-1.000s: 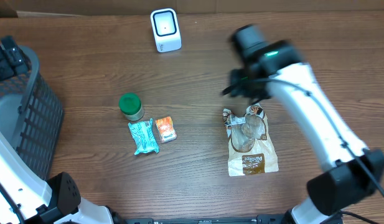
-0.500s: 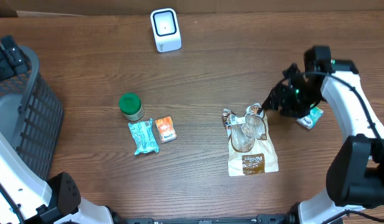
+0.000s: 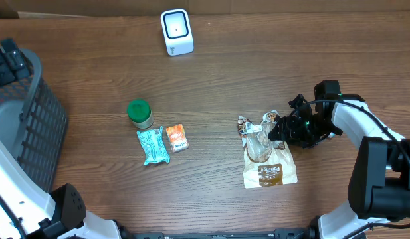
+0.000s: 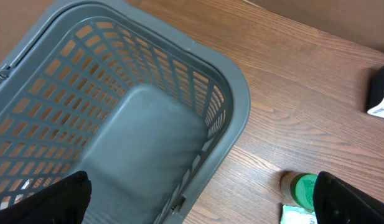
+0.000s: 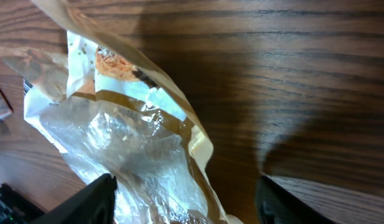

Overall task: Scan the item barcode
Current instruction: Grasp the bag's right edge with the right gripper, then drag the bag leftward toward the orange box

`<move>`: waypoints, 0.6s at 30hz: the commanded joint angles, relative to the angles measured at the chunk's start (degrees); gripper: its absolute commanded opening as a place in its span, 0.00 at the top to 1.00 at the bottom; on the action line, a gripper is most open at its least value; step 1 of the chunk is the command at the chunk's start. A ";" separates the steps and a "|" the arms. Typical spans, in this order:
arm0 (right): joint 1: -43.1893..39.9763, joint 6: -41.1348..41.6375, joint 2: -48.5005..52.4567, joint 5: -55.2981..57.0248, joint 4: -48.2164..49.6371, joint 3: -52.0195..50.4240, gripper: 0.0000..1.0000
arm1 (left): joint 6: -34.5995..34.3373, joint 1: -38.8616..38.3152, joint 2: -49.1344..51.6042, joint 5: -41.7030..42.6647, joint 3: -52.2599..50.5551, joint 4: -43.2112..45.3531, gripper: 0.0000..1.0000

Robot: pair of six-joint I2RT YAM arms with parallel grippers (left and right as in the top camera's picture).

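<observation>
Clear-and-brown crinkled plastic snack bag (image 5: pixel 129 143) runs out of frame between the parted fingers of my right gripper (image 5: pixel 185 186); left gripper (image 4: pixel 201 186) likewise spread wide.

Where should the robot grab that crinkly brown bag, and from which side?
Probably the crumpled top edge of the bag, coming from its right side, where the right end effector sits. The rest lies flat on the table; only that rumpled top lifts up enough to pinch.
</observation>
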 commanded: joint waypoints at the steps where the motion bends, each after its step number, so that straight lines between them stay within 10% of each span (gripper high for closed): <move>1: -0.04 -2.40 0.00 -2.75 0.63 -1.88 0.29 | 0.90 -0.22 -0.61 0.28 1.05 0.04 0.01; 18: 7.17 0.15 0.26 -12.11 14.10 -12.11 0.50 | 0.90 -0.24 -0.61 0.28 1.05 0.04 0.00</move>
